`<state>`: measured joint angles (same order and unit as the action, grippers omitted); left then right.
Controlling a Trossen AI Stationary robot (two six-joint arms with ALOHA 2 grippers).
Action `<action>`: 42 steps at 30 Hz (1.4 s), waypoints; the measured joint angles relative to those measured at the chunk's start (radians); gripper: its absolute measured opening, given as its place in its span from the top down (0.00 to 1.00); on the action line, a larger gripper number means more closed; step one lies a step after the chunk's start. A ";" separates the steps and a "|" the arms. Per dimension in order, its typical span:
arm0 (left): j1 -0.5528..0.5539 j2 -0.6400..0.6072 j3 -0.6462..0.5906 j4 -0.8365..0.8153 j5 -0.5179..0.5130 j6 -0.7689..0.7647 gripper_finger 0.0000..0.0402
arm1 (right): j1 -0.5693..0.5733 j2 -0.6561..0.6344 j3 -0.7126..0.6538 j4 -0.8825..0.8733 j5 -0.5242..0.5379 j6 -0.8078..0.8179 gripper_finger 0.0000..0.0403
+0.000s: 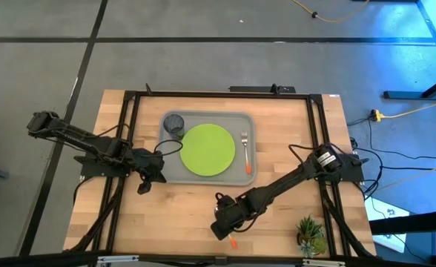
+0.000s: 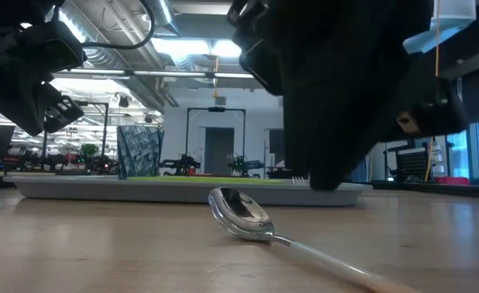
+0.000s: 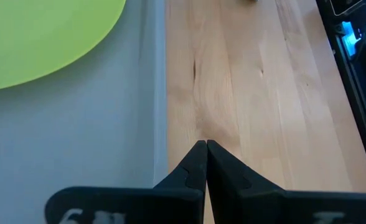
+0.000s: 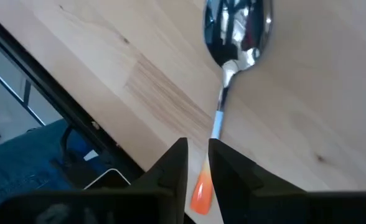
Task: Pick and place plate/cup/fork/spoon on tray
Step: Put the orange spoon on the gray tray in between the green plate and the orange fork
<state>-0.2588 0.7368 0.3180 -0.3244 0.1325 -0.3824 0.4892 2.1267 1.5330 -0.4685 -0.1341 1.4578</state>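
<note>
The light grey tray (image 1: pixel 170 169) lies at the table's middle. On it are the lime-green plate (image 1: pixel 207 149), the dark grey cup (image 1: pixel 174 124) at its far left corner and the fork (image 1: pixel 245 148) along its right side. The spoon (image 4: pixel 236 28) lies flat on the wood near the table's near edge, with its bowl (image 2: pixel 239 213) down on the table. My right gripper (image 4: pixel 198 152) hovers over its orange handle end (image 4: pixel 201 193), fingers a narrow gap apart, one on either side of the handle. My left gripper (image 3: pixel 205 149) is shut and empty by the tray's near left corner.
A small green plant (image 1: pixel 311 233) stands at the near right corner. A dark frame rail (image 1: pixel 218 95) runs around the table top. Bare wood lies between the tray and the near edge.
</note>
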 joint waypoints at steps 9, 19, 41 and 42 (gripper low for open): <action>0.000 0.000 0.000 0.000 0.000 0.000 1.00 | -0.003 0.036 0.000 0.007 0.002 -0.051 0.82; 0.000 0.000 0.000 0.000 0.000 0.000 1.00 | -0.010 0.040 0.000 -0.006 0.054 -0.057 0.82; 0.000 0.000 0.000 0.000 0.000 -0.002 1.00 | -0.011 0.067 0.001 0.026 0.043 -0.106 0.82; 0.000 0.000 0.000 0.001 0.000 -0.004 1.00 | -0.012 0.076 0.002 0.052 0.030 -0.106 0.82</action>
<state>-0.2588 0.7368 0.3180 -0.3239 0.1322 -0.3863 0.4774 2.2032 1.5353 -0.4165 -0.1037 1.3517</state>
